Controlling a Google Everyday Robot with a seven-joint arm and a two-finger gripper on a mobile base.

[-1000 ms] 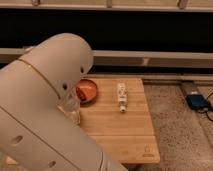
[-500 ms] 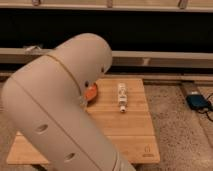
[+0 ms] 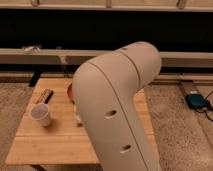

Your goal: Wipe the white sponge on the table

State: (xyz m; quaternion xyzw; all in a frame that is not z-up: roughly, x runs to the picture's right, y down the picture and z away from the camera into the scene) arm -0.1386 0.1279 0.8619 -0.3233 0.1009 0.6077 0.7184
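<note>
My big white arm [image 3: 117, 110] fills the middle of the camera view and hides most of the table's centre and right side. The gripper is out of view, behind or below the arm. The low wooden plank table [image 3: 50, 142] shows on the left and along a strip at the right. The white sponge does not show. A small pale bit [image 3: 78, 118] peeks out at the arm's left edge; I cannot tell what it is.
A white paper cup [image 3: 41, 114] stands on the table's left part. A dark bar-shaped object [image 3: 45, 96] lies behind it. An orange bowl's edge [image 3: 70, 91] shows beside the arm. A blue device with a cable [image 3: 196, 101] lies on the floor, right.
The arm has swung to the right across the view. It now covers the bottle and most of the orange bowl, and uncovers the table's left side with the cup and dark bar.
</note>
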